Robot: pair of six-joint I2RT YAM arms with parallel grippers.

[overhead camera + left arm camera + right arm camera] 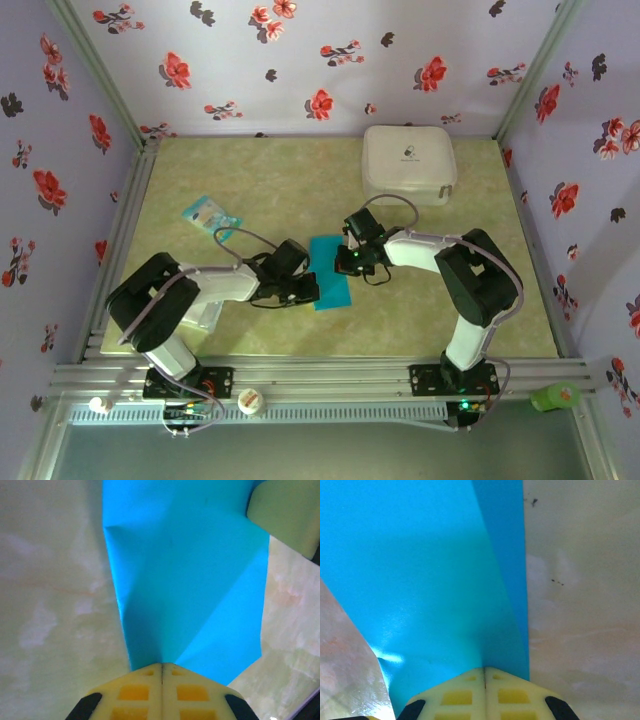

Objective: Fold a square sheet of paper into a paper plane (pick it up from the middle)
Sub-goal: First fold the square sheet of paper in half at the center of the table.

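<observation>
Left gripper (161,666) pinches the square sheet of paper (190,580) at its 8 o'clock edge, right gripper (484,669) at 2 o'clock; uneven pulling likely tears it or skews the crease.

The top camera looks steeply down from above and behind the arm bases. It is far enough off to take in the whole desk (250,190), with the square sheet of paper (330,275) near the middle. Each wrist camera hangs very close over that sheet, looking along its own hand: the left hand (161,667) and the right hand (485,670) face it from opposite edges. All three views share the sheet.
</observation>
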